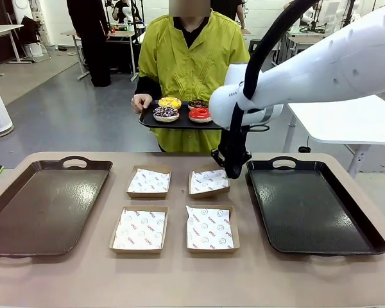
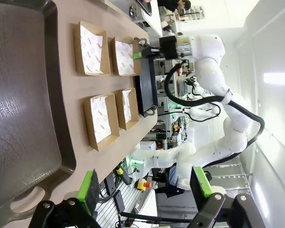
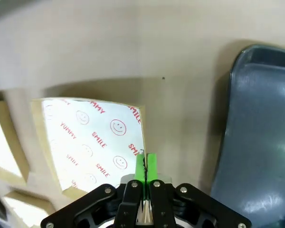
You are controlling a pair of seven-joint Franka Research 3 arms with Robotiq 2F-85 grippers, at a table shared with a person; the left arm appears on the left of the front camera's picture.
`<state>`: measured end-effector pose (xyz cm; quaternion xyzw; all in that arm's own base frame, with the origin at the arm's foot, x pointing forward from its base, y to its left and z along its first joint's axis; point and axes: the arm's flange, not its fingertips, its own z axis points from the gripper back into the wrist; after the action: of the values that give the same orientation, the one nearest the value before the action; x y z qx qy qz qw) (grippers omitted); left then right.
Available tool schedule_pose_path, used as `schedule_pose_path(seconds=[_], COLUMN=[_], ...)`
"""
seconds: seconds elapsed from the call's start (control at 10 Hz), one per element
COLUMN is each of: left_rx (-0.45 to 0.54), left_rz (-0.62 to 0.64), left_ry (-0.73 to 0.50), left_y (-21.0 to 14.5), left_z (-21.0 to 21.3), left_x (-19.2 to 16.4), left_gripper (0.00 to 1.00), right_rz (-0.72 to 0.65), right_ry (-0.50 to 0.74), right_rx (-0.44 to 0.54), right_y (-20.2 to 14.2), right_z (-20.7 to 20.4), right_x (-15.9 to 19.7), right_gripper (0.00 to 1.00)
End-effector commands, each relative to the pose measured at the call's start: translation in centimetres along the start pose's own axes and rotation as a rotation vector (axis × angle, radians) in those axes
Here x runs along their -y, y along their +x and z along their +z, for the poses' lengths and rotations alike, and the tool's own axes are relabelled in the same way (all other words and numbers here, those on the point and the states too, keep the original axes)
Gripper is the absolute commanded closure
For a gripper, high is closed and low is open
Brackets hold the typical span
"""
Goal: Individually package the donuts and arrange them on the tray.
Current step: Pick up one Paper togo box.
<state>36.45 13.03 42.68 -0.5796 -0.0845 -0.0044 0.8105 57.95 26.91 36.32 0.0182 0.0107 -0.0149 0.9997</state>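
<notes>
Donuts (image 1: pixel 178 109) | kept on hand-held tray (image 1: pixel 147 120) by the person, upper centre of front view, seemingly for handover | right gripper (image 3: pixel 145 161) pinched together on rim of box (image 3: pixel 92 142), probably to shift it | left gripper (image 2: pixel 145 190) held apart, idle, above brown tray (image 2: pixel 19 95)

Four donuts (image 1: pixel 166 113) are showing: one red, one yellow, two chocolate. Four boxes (image 1: pixel 147 193) are sitting in two rows, each carrying one paper (image 1: pixel 141 228). Two big trays (image 1: pixel 45 205) are lying there, and one small tray (image 1: pixel 173 124) is being held by one person (image 1: pixel 192 58).
</notes>
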Motion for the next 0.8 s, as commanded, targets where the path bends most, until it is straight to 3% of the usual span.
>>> schedule_pose_path(seconds=[0.0,0.3,0.7], left_rx=[0.009,0.009,0.009], left_rz=[-0.010,-0.010,-0.010], left_ry=[-0.011,-0.011,-0.011], left_y=[0.0,0.0,0.0], left_z=[0.1,0.1,0.1], left_x=[0.1,0.1,0.1], left_gripper=[0.00,0.00,0.00], right_rz=[0.015,0.043,-0.002], right_ry=[-0.006,-0.014,-0.020], right_rx=[0.020,0.032,-0.013], right_y=[-1.5,-1.0,2.2], right_z=[6.1,12.9,14.0], right_x=[-1.1,-2.2,-2.4], right_gripper=[1.00,1.00,1.00])
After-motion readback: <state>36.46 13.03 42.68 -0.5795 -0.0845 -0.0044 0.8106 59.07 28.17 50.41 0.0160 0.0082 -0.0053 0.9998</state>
